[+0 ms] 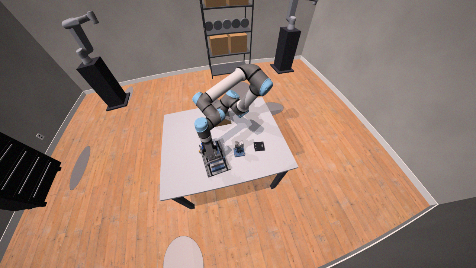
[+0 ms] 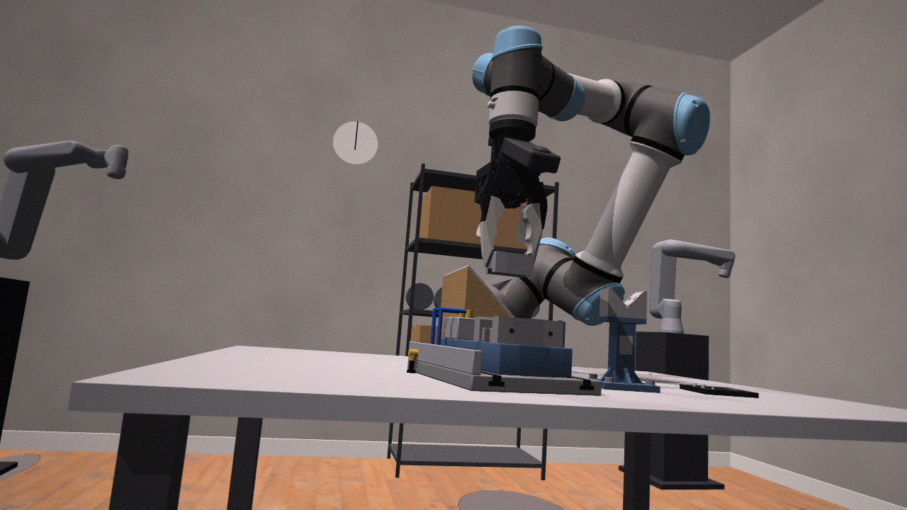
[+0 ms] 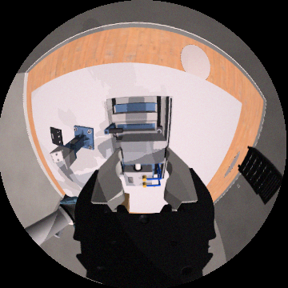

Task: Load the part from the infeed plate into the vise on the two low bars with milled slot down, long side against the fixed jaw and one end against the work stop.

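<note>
My gripper [image 2: 512, 253] is shut on the part [image 2: 512, 263], a grey block held level between the fingertips, well above the vise [image 2: 504, 355]. In the wrist view the part [image 3: 143, 150] lies across the fingers, with the vise [image 3: 138, 116] and its blue bars right beyond it. From above, the gripper [image 1: 210, 151] hangs over the rear half of the vise [image 1: 216, 161]. I cannot tell which way the part's slot faces. The infeed plate [image 1: 259, 146] lies bare at the right.
The blue V-block stand [image 2: 622, 342] stands between the vise and the infeed plate; it also shows in the overhead view [image 1: 238, 148] and the wrist view [image 3: 78, 140]. Blue air lines [image 2: 443, 320] rise at the vise's rear end. A shelf rack [image 1: 228, 33] stands behind the table.
</note>
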{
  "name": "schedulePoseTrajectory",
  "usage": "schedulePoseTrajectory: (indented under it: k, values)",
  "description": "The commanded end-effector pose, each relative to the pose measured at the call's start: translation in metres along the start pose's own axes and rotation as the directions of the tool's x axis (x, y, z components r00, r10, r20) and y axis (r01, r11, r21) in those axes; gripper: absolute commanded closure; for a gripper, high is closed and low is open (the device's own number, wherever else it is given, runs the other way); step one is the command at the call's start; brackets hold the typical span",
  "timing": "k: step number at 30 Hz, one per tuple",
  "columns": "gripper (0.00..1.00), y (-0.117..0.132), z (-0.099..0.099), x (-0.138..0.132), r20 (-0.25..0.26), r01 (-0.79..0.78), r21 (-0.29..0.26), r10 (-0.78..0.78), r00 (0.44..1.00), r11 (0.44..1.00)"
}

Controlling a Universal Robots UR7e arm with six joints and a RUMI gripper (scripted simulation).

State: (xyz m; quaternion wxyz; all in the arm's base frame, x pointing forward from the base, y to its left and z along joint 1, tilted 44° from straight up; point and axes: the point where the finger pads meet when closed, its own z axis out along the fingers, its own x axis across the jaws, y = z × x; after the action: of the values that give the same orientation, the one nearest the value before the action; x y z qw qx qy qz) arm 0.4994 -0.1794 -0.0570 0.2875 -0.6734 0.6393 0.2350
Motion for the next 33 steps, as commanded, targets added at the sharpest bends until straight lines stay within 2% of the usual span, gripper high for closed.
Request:
schedulePoseTrajectory:
  k: [1,18,33]
  values:
    - [1.00,0.000,0.009,0.000,-0.001,0.000,0.001,0.000,1.000,1.000]
    - [1.00,0.000,0.028,0.001,-0.001,0.000,0.001,0.000,1.000,1.000]
    - [1.00,0.000,0.032,0.001,-0.001,0.000,0.001,0.000,1.000,1.000]
